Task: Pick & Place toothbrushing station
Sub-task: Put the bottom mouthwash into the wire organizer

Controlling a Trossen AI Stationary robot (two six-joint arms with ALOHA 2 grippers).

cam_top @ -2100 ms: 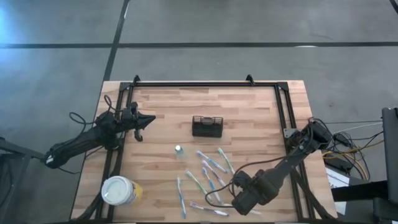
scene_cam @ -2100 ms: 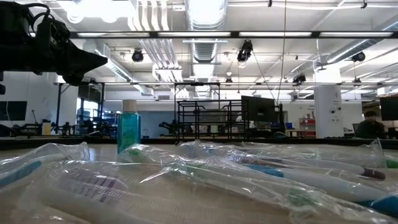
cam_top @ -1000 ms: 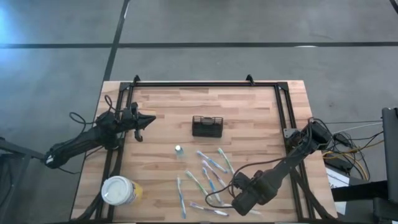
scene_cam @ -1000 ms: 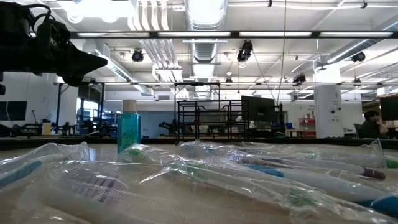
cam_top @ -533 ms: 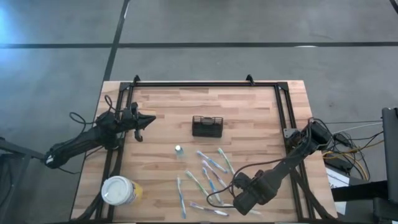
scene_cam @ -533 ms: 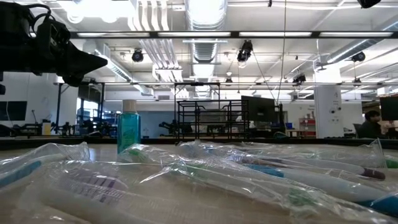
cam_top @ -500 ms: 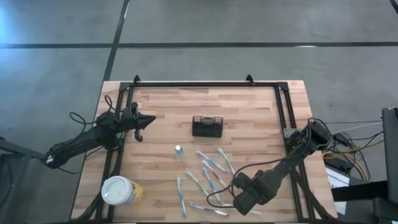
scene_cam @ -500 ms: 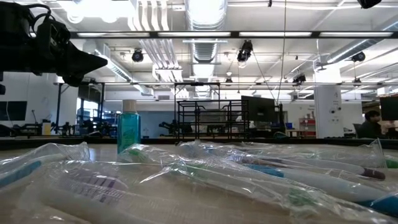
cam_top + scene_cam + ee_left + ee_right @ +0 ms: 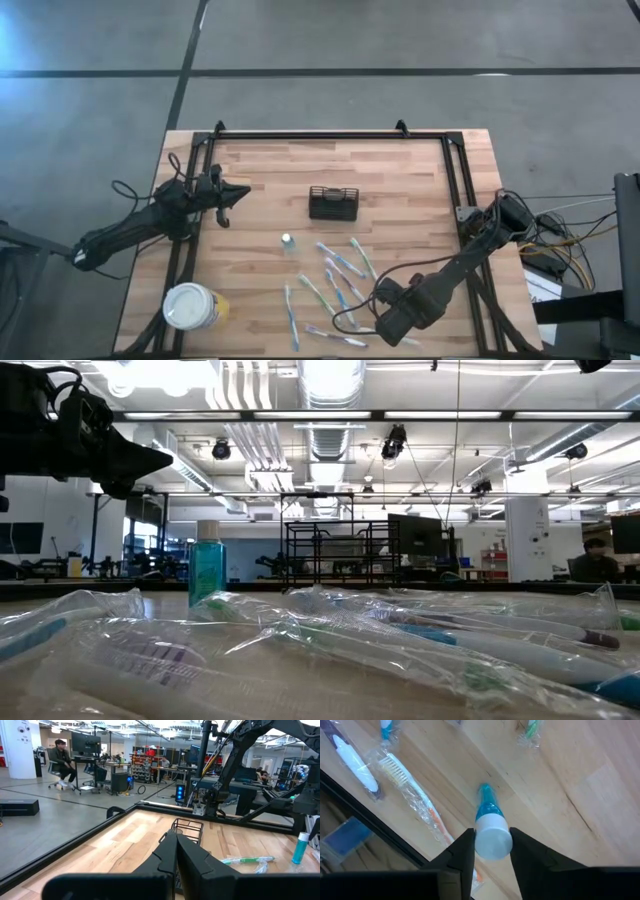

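Toothbrushing station, the small black slatted rectangular holder (image 9: 333,203), sits upright near the middle of the butcher-block wooden table (image 9: 400,180), nothing touching it. Between it and the near edge: a small teal bottle with a white cap (image 9: 287,241) standing upright, then a scatter of plastic-wrapped toothbrushes (image 9: 340,280) fanned across the wood, several overlapping. The round white-lidded yellow cup (image 9: 192,306) stands at the near left corner, well apart from the holder. Right gripper (image 9: 492,845) is down low at the near right end of the toothbrush scatter; its two dark fingers (image 9: 462,851) flank a teal bottle with a white cap (image 9: 489,827), pads look pressed against the cap, pinching it. An orange-and-white wrapped brush (image 9: 415,802) lies just beside on the wood, next to the black frame rail (image 9: 380,827). Left gripper (image 9: 176,851) hovers at the left side of the table, fingers pressed together, empty, pointing toward the holder. A person (image 9: 61,762) sits at a desk in the room beyond.
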